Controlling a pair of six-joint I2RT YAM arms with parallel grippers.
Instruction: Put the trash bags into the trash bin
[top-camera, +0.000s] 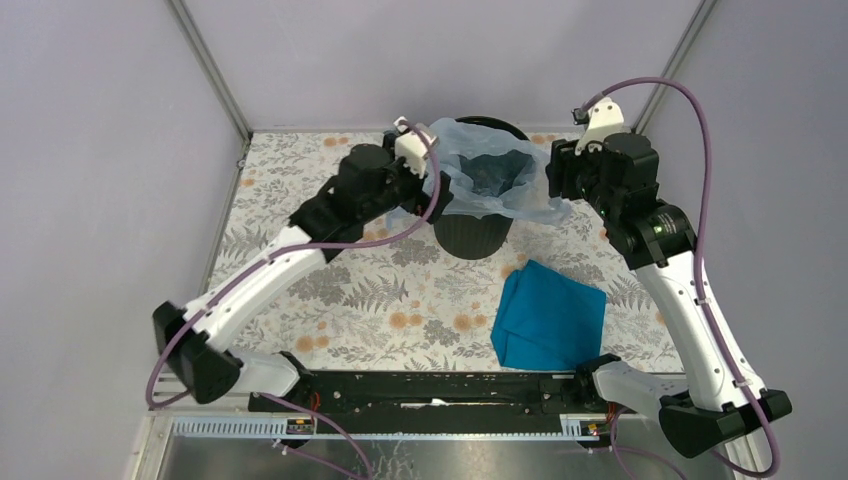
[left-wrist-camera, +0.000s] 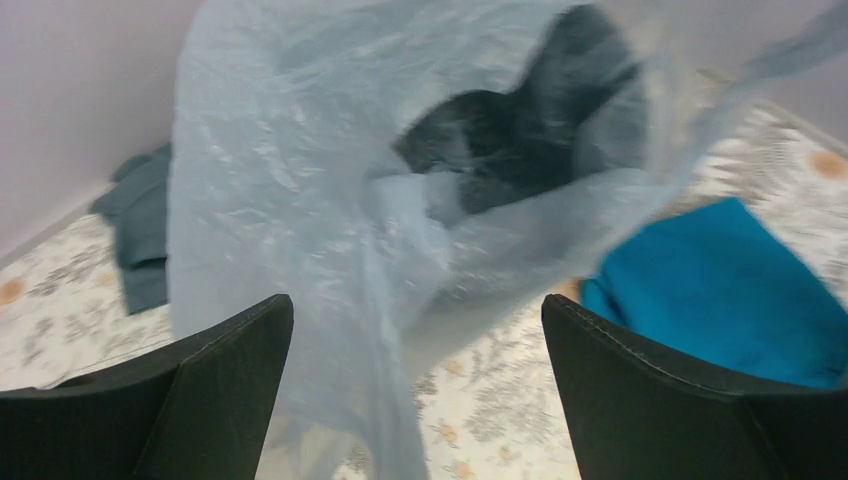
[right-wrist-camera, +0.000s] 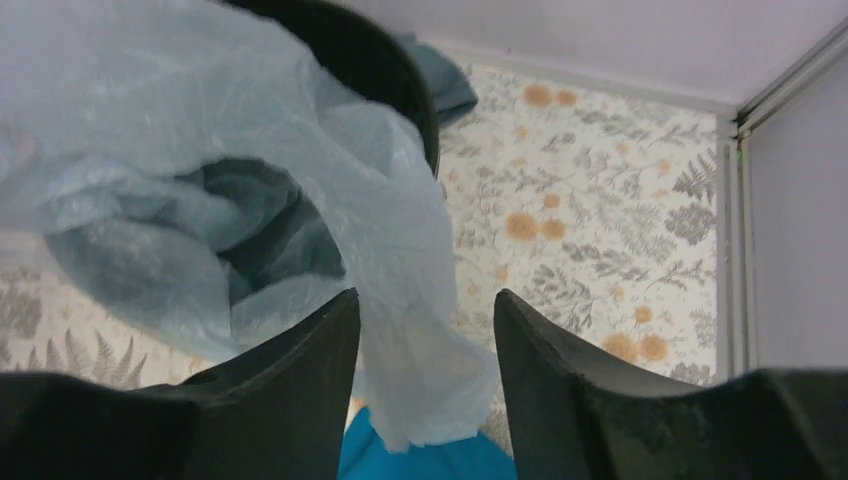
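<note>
The black trash bin (top-camera: 470, 236) stands at the back middle of the table. The pale blue trash bag (top-camera: 490, 168) lies draped over its mouth and sags into it, with loose film spilling over the rim on both sides. My left gripper (top-camera: 430, 183) hovers at the bin's left rim, jaws wide open. In its wrist view a fold of the bag (left-wrist-camera: 300, 180) hangs between the fingers of that gripper (left-wrist-camera: 416, 300) without being pinched. At the right rim my right gripper (top-camera: 553, 172) also stands open. A flap of the bag (right-wrist-camera: 420, 330) dangles in the gap of this gripper (right-wrist-camera: 425, 295).
A bright teal cloth (top-camera: 548, 315) lies folded on the floral tabletop in front of the bin, toward the right. A dull grey-blue cloth (right-wrist-camera: 440, 85) sits behind the bin near the back wall. Walls close in the table at the back and sides.
</note>
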